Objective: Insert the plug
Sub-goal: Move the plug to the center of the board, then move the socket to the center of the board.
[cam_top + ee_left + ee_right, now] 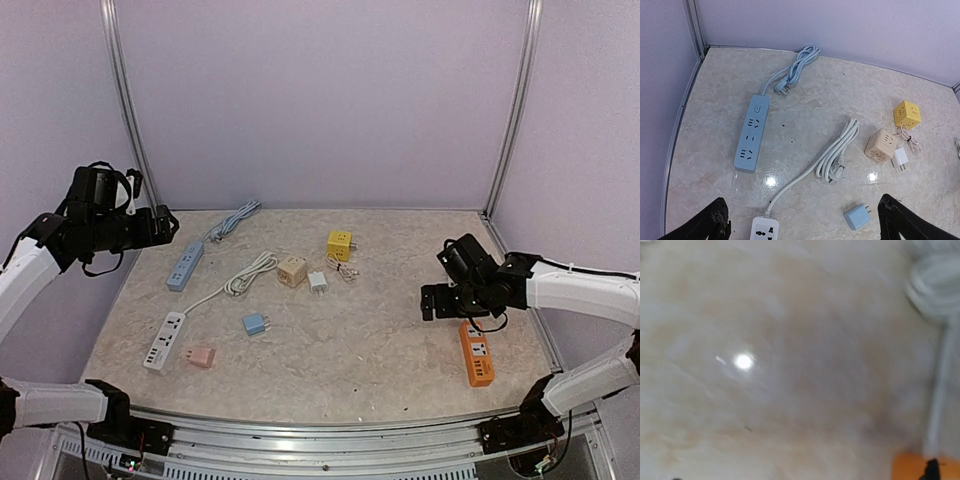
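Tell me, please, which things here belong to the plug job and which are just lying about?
Probably in use: orange power strip by the right gripper, white cable reaching it.
Lying about: blue strip, white strip, yellow cube, beige cube, white adapter, blue adapter, pink adapter.

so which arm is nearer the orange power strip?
Right. The right arm is right next to the orange power strip, its end just beyond the strip's far end. The left arm is across the table, by the far left corner.

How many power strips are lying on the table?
3. Blue strip at back left; white strip at front left; orange strip at right, partly covered. None seems hidden.
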Action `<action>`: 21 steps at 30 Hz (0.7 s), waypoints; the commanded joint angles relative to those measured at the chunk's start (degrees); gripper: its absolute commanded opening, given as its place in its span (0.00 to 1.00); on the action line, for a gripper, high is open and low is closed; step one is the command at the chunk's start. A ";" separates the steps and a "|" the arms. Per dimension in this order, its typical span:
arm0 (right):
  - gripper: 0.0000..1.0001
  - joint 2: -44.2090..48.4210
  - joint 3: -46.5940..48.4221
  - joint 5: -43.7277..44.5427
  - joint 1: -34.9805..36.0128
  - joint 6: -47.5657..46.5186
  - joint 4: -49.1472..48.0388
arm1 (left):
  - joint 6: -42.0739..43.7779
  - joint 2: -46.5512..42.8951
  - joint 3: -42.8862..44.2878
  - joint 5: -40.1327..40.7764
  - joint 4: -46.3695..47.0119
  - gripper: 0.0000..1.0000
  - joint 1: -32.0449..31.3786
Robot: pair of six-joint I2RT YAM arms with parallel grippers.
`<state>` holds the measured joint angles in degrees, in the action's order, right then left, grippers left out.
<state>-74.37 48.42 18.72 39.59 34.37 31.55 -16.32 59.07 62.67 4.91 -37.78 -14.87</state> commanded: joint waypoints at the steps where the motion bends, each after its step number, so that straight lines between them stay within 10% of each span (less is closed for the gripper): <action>1: 1.00 5.24 -7.25 2.77 -0.32 15.83 2.75 | -0.38 -0.33 0.30 -0.44 -0.36 0.99 -0.30; 21: 1.00 14.54 -22.03 5.27 -0.79 37.46 8.89 | -0.56 0.45 0.28 -0.44 -0.45 0.99 -0.58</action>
<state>-61.67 28.77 24.16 39.20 69.14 39.20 -16.49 59.07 62.67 4.73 -37.80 -15.20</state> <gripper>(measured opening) 0.997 0.990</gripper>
